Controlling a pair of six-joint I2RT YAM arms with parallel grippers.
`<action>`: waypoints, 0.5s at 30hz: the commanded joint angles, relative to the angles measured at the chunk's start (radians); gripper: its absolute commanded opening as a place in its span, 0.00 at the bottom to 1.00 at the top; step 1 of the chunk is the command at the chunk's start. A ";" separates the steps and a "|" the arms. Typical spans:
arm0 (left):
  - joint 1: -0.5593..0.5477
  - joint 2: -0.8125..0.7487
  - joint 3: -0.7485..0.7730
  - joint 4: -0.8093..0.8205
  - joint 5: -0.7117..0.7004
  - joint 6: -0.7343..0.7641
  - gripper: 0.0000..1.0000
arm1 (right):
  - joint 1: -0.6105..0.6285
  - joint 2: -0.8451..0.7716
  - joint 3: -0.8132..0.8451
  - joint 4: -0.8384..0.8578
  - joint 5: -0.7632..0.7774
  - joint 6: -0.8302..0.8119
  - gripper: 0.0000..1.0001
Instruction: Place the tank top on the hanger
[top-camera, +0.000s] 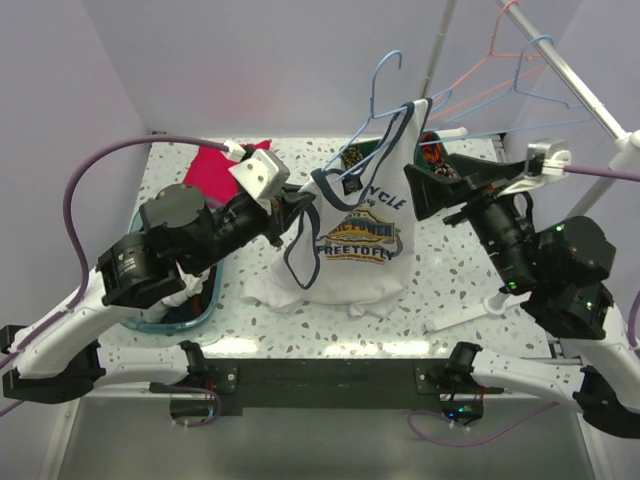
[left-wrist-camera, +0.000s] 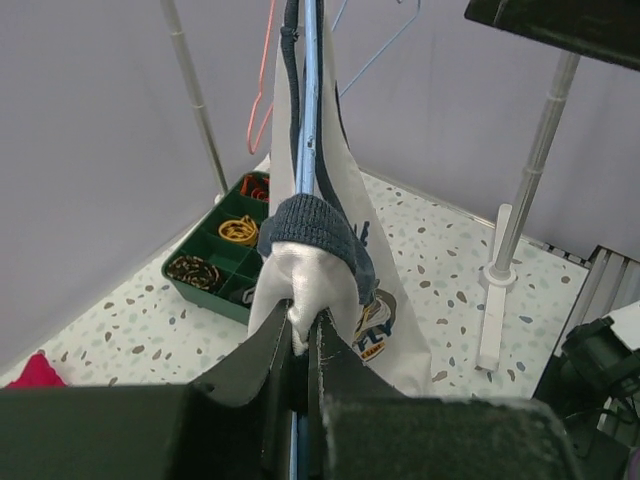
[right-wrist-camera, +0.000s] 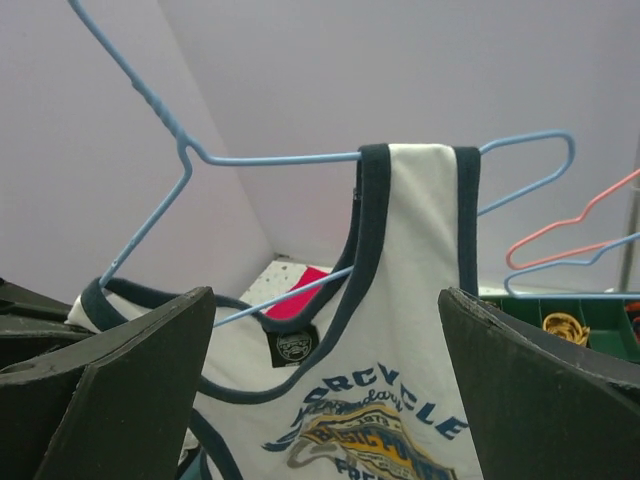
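Item: tank top (top-camera: 360, 250), white with navy trim, raised above the bench (top-camera: 445, 265), its hem sagging onto the speckled surface. Support: light-blue wire hanger (right-wrist-camera: 280, 157), held in the air and tilted. Left end effector (left-wrist-camera: 303, 335): clenched on the hanger's near end, with white cloth and navy strap pinched against the wire. Right end effector (right-wrist-camera: 325, 300): released, jaws wide, facing the chest graphic and holding nothing. We record the far strap draped over the hanger's upper wire, just inside the far shoulder bend. The near strap we judge looped about the clamped end, though the fingers hide part of it. Handling note: we would hold the left clench firm so that the wire cannot swing. We would draw the right fingers straight back clear of the strap, then check that both straps sit inside the bends. Orientation: the hanger's long axis rises from the left end effector toward the far right, hook up toward the back wall. The garment's neck-to-hem axis hangs downward, with the graphic facing the right arm.
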 joint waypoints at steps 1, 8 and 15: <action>0.004 0.023 0.154 0.034 0.077 0.094 0.00 | 0.003 -0.015 0.105 -0.008 0.014 -0.076 0.98; 0.004 0.155 0.366 0.054 0.128 0.139 0.00 | 0.003 0.010 0.192 0.026 -0.021 -0.102 0.99; 0.004 0.266 0.512 0.057 0.148 0.179 0.00 | 0.003 0.013 0.246 0.049 -0.049 -0.102 0.99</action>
